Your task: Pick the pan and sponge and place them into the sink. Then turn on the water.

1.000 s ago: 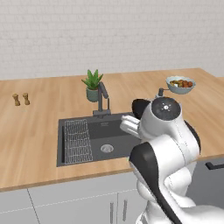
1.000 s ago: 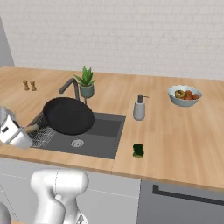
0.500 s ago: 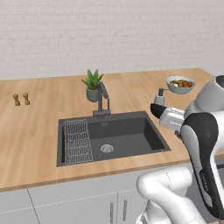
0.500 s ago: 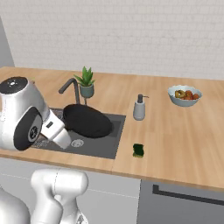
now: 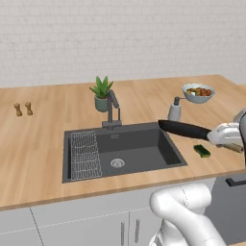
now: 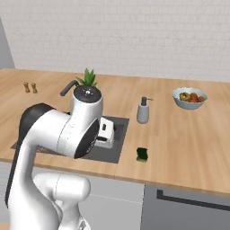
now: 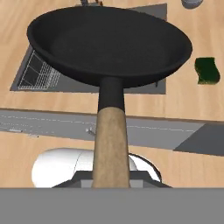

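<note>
One pan (image 7: 109, 41) hangs in the air over the right rim of the single sink (image 5: 139, 146), its wooden handle clamped in the gripper (image 5: 226, 137), whose fingers are closed tight on it. One sponge (image 5: 202, 151) lies on the counter (image 5: 43, 139) just right of the basin, below the pan. Half a second ago the pan sat higher over the basin; now it is carried out to the right. The basin floor is bare beside one wire rack (image 5: 85, 154).
</note>
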